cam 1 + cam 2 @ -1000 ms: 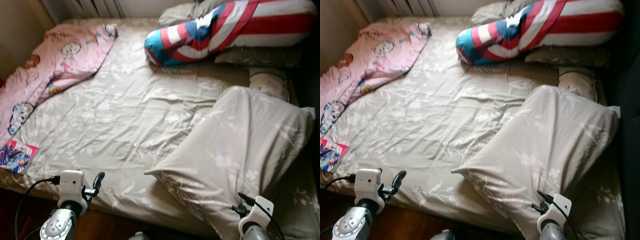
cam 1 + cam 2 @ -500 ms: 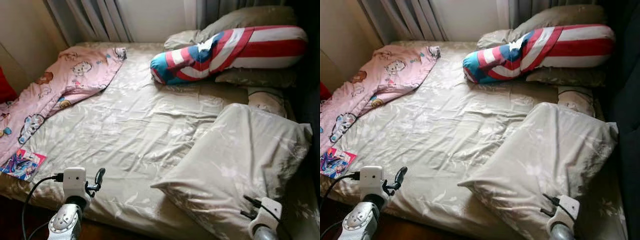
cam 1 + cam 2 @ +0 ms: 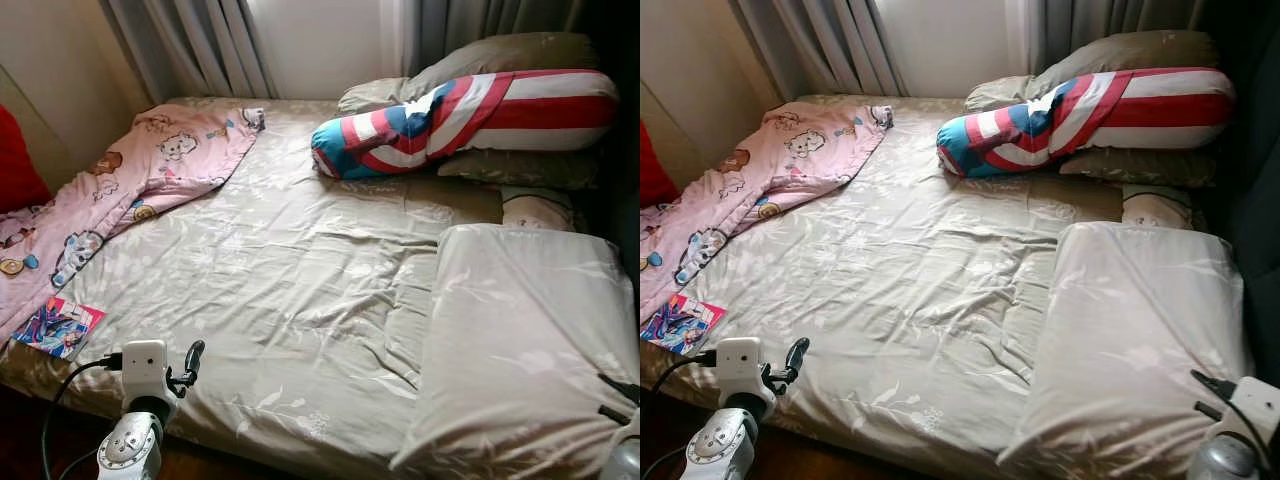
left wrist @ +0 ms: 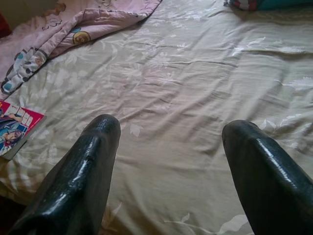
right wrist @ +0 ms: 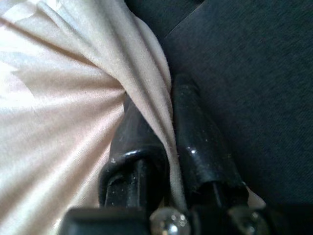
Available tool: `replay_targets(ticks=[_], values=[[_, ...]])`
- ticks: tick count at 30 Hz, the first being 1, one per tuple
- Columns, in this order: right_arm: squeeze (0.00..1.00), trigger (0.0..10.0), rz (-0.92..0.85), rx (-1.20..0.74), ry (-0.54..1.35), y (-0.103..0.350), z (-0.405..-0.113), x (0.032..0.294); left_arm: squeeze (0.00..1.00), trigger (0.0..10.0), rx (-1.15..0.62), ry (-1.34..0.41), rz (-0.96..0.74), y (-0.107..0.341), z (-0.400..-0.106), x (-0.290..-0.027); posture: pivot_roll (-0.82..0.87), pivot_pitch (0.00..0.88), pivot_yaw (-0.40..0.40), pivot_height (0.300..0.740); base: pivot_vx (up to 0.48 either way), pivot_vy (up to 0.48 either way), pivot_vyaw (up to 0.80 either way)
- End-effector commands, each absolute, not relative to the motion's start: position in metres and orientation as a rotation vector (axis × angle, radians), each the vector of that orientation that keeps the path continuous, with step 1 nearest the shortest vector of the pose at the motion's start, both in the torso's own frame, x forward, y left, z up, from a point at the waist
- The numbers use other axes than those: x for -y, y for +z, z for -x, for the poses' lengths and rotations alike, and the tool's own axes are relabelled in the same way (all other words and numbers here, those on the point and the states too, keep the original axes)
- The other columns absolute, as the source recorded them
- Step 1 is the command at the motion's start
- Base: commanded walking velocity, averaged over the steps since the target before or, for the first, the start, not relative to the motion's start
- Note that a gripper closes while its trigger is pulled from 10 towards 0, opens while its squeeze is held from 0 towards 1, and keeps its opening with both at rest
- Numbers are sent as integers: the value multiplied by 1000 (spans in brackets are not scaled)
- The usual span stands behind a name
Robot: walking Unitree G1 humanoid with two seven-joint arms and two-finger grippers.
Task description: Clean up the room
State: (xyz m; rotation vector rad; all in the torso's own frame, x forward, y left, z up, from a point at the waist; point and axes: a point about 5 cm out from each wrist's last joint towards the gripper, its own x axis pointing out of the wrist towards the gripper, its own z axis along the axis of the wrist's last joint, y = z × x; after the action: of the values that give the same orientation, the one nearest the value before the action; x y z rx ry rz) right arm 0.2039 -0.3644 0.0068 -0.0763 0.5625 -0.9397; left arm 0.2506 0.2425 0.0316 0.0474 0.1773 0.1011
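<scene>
Pillow in right hand

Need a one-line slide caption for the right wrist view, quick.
Right end effector shut on a pinched fold of the beige pillow, dark fabric behind.

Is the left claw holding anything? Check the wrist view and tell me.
No. The left claw is open, its two black fingers spread wide over the bare bedsheet with nothing between them.
</scene>
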Motion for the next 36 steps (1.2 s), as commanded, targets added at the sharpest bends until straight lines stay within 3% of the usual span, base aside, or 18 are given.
replay_targets(ticks=[1, 4, 5, 8, 9, 10, 11, 12, 13, 15, 16, 17, 23, 29, 32, 36], values=[[0, 0, 88, -519, -1012, 18, -201, 378, 0, 10000, -179, 113, -48, 30, -249, -245, -86, 35, 60, 740, 0, 0, 0], [0, 0, 102, -524, -1016, 18, -202, 377, 0, 10000, -180, 113, -48, 29, -250, -246, -80, 34, 61, 740, 0, 0, 0], [0, 8588, 99, -532, -1015, 16, -203, 375, 0, 10000, -178, 113, -49, 29, -250, -246, -80, 33, 63, 740, 0, 0, 0], [0, 8588, 106, -541, -1005, 15, -203, 373, 0, 10000, -177, 113, -49, 29, -251, -246, -79, 33, 64, 740, 0, 0, 0], [0, 10000, 106, -539, -996, 15, -205, 372, 0, 10000, -176, 113, -50, 29, -251, -246, -79, 33, 64, 740, 0, 0, 0], [0, 10000, 107, -532, -989, 16, -206, 371, 0, 10000, -175, 114, -50, 29, -251, -246, -78, 33, 64, 740, 0, 0, 0], [663, 10000, 124, -517, -980, 18, -208, 371, 0, 10000, -173, 119, -49, 29, -252, -247, -77, 33, 64, 740, 0, 0, 0], [663, 10000, 124, -517, -980, 18, -208, 371, 0, 10000, -173, 119, -49, 29, -252, -247, -77, 33, 64, 740, 0, 0, 0], [1000, 10000, 165, -488, -961, 22, -211, 371, 0, 10000, -171, 121, -45, 29, -252, -247, -77, 31, 63, 740, 0, 0, 0], [1000, 10000, 216, -457, -931, 27, -216, 371, 0, 10000, -172, 119, -43, 28, -252, -246, -77, 30, 62, 740, 0, 0, 0], [918, 10000, 232, -447, -919, 29, -217, 371, 0, 10000, -173, 118, -43, 28, -252, -245, -77, 30, 62, 740, 0, 0, 0], [0, 10000, 249, -404, -863, 33, -225, 366, 0, 10000, -179, 118, -35, 26, -251, -243, -81, 27, 58, 740, 0, 0, 0], [0, 10000, 243, -325, -702, 36, -243, 346, 0, 10000, -196, 121, -22, 20, -250, -241, -82, 19, 51, 740, 0, 0, 0], [0, 10000, 106, -356, -346, 14, -263, 288, 0, 10000, -294, 178, 46, -2, -240, -243, -93, 0, 39, 740, 0, 0, 0], [0, 10000, 51, -480, -216, -13, -254, 254, 0, 10000, -386, 192, 76, -19, -232, -239, -92, 0, 31, 740, 0, 0, 0], [0, 10000, 33, -575, -174, -31, -241, 240, 0, 10000, -452, 180, 82, -29, -228, -233, -86, 0, 25, 740, 0, 0, 0]])
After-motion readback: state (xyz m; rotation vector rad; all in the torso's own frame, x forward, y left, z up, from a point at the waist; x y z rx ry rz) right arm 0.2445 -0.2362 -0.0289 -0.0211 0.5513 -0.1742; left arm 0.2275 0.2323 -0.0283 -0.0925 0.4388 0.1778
